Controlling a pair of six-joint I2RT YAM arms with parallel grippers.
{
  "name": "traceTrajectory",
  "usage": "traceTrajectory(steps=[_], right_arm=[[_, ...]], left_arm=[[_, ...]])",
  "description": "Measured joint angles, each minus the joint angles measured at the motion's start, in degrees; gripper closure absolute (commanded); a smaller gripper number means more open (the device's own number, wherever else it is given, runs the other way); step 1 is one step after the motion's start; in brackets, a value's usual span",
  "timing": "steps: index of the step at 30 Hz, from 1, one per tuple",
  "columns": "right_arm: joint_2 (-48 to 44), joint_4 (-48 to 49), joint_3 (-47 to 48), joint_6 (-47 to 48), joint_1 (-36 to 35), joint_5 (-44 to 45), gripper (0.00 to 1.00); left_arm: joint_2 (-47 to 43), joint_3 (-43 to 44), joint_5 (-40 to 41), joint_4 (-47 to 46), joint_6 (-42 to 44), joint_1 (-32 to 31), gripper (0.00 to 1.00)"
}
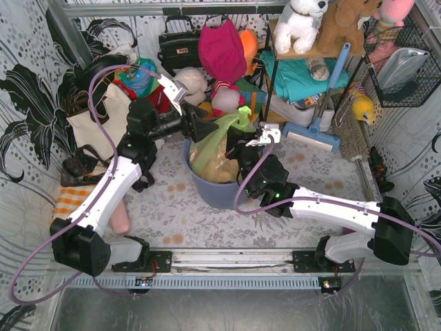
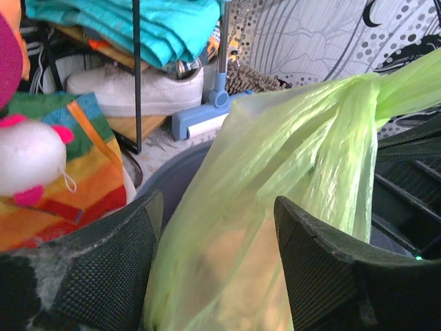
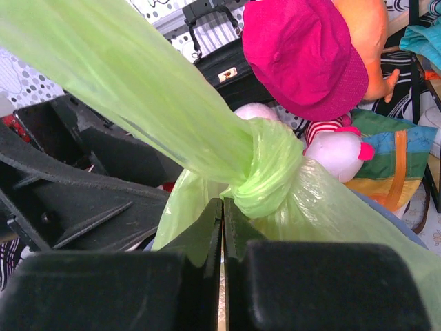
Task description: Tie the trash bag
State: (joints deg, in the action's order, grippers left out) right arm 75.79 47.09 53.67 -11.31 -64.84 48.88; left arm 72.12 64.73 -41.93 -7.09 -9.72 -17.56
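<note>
My left gripper stands open, straddling the bag, which sits in the bin mid-table. A knot is formed. The right gripper pinches plastic just under it. I'd say we're cinching; next I need a firm pull on the tail.

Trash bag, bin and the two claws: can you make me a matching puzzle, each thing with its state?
1 trash bag
2 bin
3 left gripper
4 right gripper

A open, bag between its jaws
B knotted at the neck
C shut, pinching plastic just under the knot
D blue-grey, bag sitting in it

Pairs: 1-B, 2-D, 3-A, 4-C
</note>
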Motion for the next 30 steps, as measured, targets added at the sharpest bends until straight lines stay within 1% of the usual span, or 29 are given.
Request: traceTrajectory(steps=[7, 8, 9, 13, 15, 16, 18, 20, 22, 26, 30], right_arm=[[-0.35, -0.42, 0.61, 0.02, 0.0, -0.02, 1.0], [-0.35, -0.44, 0.79, 0.02, 0.0, -0.04, 1.0], [-0.37, -0.44, 0.96, 0.02, 0.0, -0.04, 1.0], [-0.37, -0.81, 1.46, 0.02, 0.0, -0.26, 1.0], [-0.37, -0.98, 1.62, 0.02, 0.0, -0.44, 1.0], [-0.37, -1.14, 1.7, 0.02, 0.0, -0.44, 1.0], [-0.35, -1.31, 1.86, 0.0, 0.0, -0.5, 1.0], [-0.35, -1.53, 1.95, -0.02, 0.0, -0.66, 1.0], [-0.31, -1.7, 1.95, -0.2, 0.0, -0.7, 1.0], [0.04, -1.75, 1.95, -1.09, 0.0, -1.09, 1.0], [0.98, -1.64, 2.01, -1.49, 0.0, -1.33, 1.0]], left_arm=[[4.61, 5.35, -8.09, 2.45, 8.39, 0.17, 0.26], [5.66, 6.25, -9.66, 2.84, 9.11, 0.26, 0.27], [6.73, 7.04, -11.15, 3.04, 9.62, 0.35, 0.32], [10.67, 9.92, -15.63, 4.5, 11.06, 0.39, 0.76], [11.58, 10.49, -17.0, 4.98, 11.45, 0.37, 0.92], [11.63, 10.51, -17.53, 5.33, 11.58, 0.39, 0.97], [11.32, 10.51, -18.14, 5.7, 11.91, 0.48, 1.0], [10.27, 10.21, -17.62, 5.84, 11.93, 0.5, 1.0], [7.32, 8.02, -14.75, 4.83, 11.52, 0.55, 1.0], [-2.73, -0.15, -6.45, 0.0, 8.85, 0.76, 1.0], [-8.28, -1.66, -2.67, -1.14, 6.88, 0.74, 1.0]])
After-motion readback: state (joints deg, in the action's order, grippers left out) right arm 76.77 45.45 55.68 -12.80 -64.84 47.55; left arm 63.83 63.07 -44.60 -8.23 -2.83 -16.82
